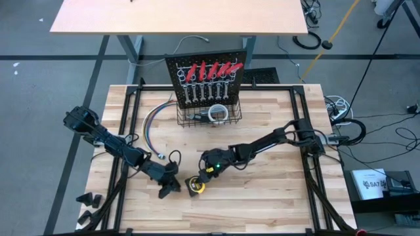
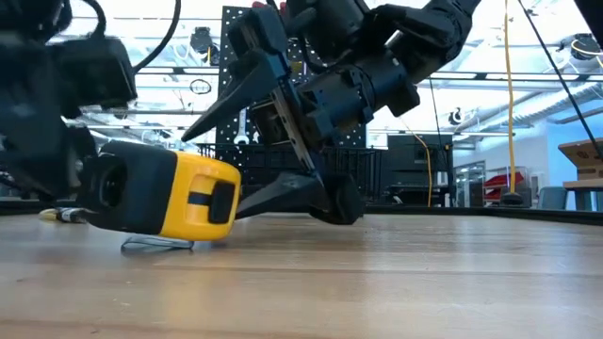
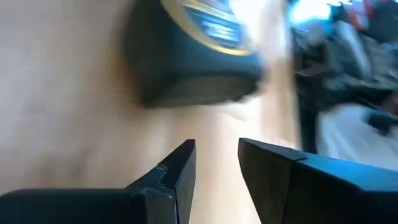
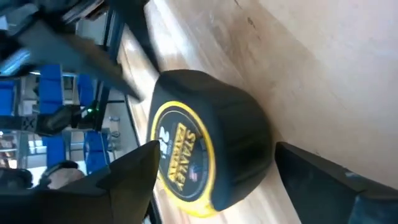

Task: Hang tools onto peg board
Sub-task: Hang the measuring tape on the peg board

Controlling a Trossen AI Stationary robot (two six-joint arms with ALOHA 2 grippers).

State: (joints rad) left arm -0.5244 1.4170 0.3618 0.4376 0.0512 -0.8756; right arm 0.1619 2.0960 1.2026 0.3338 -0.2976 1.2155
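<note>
The yellow-and-black tape measure (image 1: 195, 187) lies near the table's front edge, tilted, propped on its metal belt clip (image 2: 155, 245). My right gripper (image 4: 214, 155) comes from the right, slanting down, and is open, with one finger on either side of the tape measure (image 4: 205, 155). My left gripper (image 3: 217, 149) sits just left of the tape measure (image 3: 199, 56), partly closed, with nothing between its fingers. The peg board (image 1: 207, 72) stands at the far middle, with red-handled tools (image 1: 210, 70) and silver wrenches (image 1: 203, 92) hanging on it. My right gripper straddles the tape measure's round body. One finger (image 4: 134, 177) stands by the yellow labelled face and the other finger (image 4: 323, 180) by the black back, with wood showing in between. Whether the lower fingertip (image 2: 250, 205) touches the case, I cannot tell.
A black wire basket (image 1: 210, 117) at the board's foot holds a white tape roll (image 1: 218, 113). A bundle of coloured wires (image 1: 152, 124) lies left of the basket. Small dark pieces (image 1: 88, 200) sit at the near left corner. Bare wood lies to the right and near side.
</note>
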